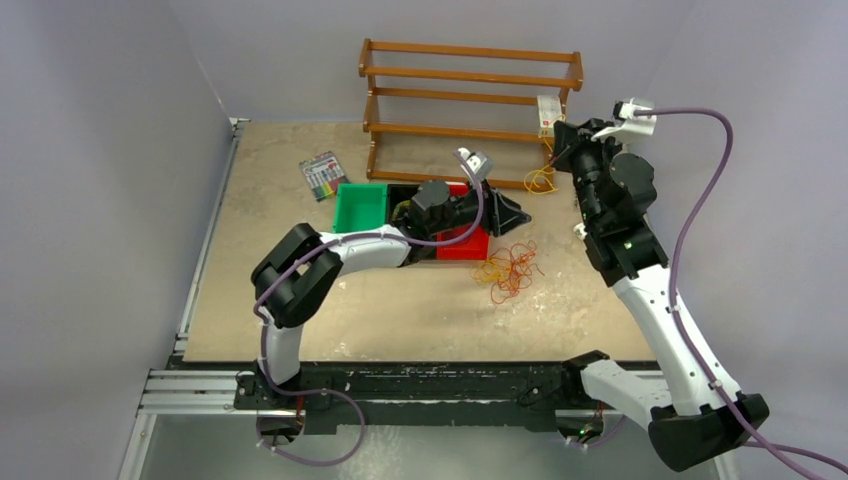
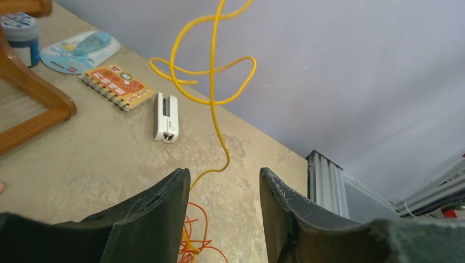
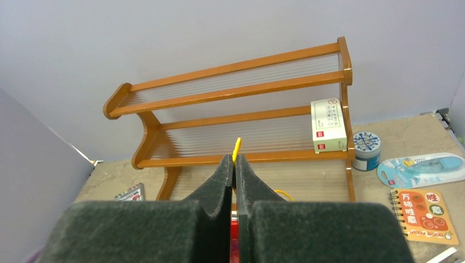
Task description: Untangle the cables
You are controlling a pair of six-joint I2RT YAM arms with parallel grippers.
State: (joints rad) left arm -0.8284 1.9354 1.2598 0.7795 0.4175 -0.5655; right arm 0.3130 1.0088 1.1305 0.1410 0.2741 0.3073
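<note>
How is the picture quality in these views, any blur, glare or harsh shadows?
Top external: even soft light, sharp throughout, only faint shadows on the table. Left wrist: left hand dark up close, yellow cable crisp. Right wrist: right hand dark, blocking the lower frame, rack sharp; no glare.

The cables (image 1: 510, 270) are orange and yellow, the bins (image 1: 360, 208) green, black and red.

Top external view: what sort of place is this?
Likely a lab robot cell: plain grey walls boxing in one table, an aluminium rail base, staged props like the wooden rack.
</note>
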